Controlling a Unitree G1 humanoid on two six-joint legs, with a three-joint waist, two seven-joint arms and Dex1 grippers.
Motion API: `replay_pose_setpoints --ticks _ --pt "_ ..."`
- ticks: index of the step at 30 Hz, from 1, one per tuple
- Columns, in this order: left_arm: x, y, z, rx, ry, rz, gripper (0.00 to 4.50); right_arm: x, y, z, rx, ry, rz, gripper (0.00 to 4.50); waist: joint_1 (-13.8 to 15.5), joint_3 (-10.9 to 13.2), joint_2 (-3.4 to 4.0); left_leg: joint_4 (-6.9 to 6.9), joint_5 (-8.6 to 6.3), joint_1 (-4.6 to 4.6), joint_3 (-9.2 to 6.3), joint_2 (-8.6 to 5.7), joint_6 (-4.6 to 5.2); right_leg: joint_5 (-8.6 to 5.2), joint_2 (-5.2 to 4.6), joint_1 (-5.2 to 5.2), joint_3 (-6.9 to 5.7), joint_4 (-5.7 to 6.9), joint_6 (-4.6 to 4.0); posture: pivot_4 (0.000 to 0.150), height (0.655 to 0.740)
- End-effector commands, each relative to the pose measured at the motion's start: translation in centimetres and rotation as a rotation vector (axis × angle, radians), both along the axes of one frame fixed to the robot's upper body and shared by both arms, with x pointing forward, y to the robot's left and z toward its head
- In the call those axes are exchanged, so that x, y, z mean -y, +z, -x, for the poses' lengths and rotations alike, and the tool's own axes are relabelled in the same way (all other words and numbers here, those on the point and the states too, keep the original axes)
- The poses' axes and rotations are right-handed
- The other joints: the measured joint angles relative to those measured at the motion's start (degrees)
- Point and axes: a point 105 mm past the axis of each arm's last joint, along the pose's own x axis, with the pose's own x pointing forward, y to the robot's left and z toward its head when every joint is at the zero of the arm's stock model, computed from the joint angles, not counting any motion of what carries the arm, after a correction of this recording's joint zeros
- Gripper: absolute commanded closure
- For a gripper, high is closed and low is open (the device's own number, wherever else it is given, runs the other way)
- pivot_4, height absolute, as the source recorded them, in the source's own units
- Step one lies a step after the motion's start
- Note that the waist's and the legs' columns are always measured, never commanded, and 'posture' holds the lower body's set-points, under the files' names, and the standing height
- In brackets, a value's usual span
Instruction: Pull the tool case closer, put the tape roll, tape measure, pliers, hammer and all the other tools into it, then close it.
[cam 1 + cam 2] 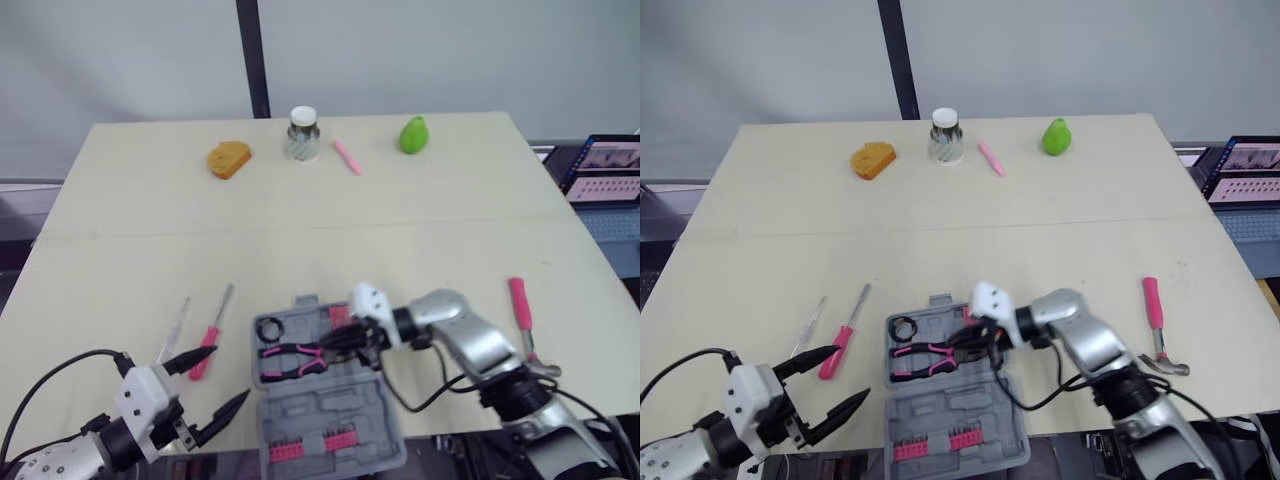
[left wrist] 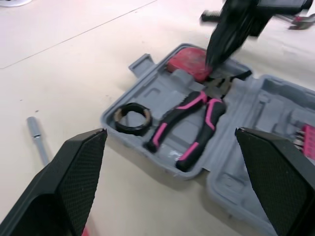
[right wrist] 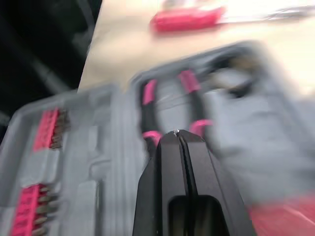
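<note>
The red tape measure (image 2: pixel 189 66) in the far corner of the grey tool case (image 2: pixel 162 93) sits partly under the right gripper (image 2: pixel 212 61), and I cannot tell whether the tips touch it. In the right wrist view the pliers (image 3: pixel 170 110) and the rows of pink bits (image 3: pixel 47 130) are only slightly blurred, and the pink handle (image 3: pixel 187 19) beyond the case is too blurred to name. The laptop (image 1: pixel 610 165) is cut off by the picture's edge, and what the jar (image 1: pixel 302 135) holds is too small to tell.
</note>
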Motion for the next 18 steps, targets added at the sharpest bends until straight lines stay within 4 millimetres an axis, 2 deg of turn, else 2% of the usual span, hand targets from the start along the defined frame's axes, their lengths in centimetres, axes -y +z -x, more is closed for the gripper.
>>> replay_pose_setpoints --ticks 1,5,7,12,15,17,18 --pt "-2.2 -0.2 -0.3 -0.027 0.069 -0.002 0.0 3.4 2.3 0.0 -0.021 -0.084 -0.067 4.47 0.02 0.01 -0.01 -0.01 -0.02 0.0 0.0 0.02 -0.02 -0.01 0.02 0.0 -0.01 -0.02 -0.01 0.15 0.74" --pt "-5.9 -0.4 -0.5 -0.05 0.189 -0.002 0.0 9.0 2.8 -1.7 -0.028 -0.302 -0.045 4.47 -0.04 0.05 -0.05 -0.02 -0.06 -0.01 0.12 0.05 0.02 -0.01 0.16 0.0 -0.03 -0.08 -0.02 0.15 0.74" --pt "-8.3 -0.5 -0.5 -0.054 0.26 -0.014 0.0 12.5 2.2 -2.3 -0.022 -0.426 -0.005 4.47 0.01 0.06 -0.06 -0.01 -0.05 0.02 0.27 0.02 0.08 0.01 0.23 0.0 -0.04 -0.09 0.02 0.15 0.74" --pt "-13.0 -0.5 -0.3 -0.034 0.411 -0.039 0.0 19.6 1.1 -2.6 -0.054 -0.698 0.034 4.47 0.04 0.07 -0.1 0.02 -0.09 0.07 0.47 -0.01 0.23 0.07 0.16 0.0 -0.02 -0.11 0.13 0.15 0.74" --pt "-14.9 -0.3 0.0 -0.018 0.488 -0.043 0.0 24.1 0.2 -2.0 -0.075 -0.876 0.047 3.66 0.0 0.08 -0.1 0.03 -0.09 0.09 0.49 -0.01 0.23 0.08 0.11 -0.01 0.0 -0.1 0.14 0.15 0.74" --pt "-16.2 -0.2 0.1 -0.007 0.541 -0.053 0.0 27.5 -0.2 -1.3 -0.076 -1.022 0.031 2.71 0.02 0.08 -0.1 0.03 -0.09 0.09 0.52 -0.03 0.24 0.08 0.06 -0.01 -0.02 -0.09 0.15 0.15 0.74" --pt "-16.7 -0.2 0.1 -0.004 0.555 -0.055 0.0 28.4 -0.3 -1.0 -0.075 -1.064 0.02 2.15 -0.03 0.08 -0.1 0.03 -0.1 0.09 0.52 -0.02 0.24 0.08 0.05 -0.01 -0.03 -0.09 0.15 0.15 0.74"
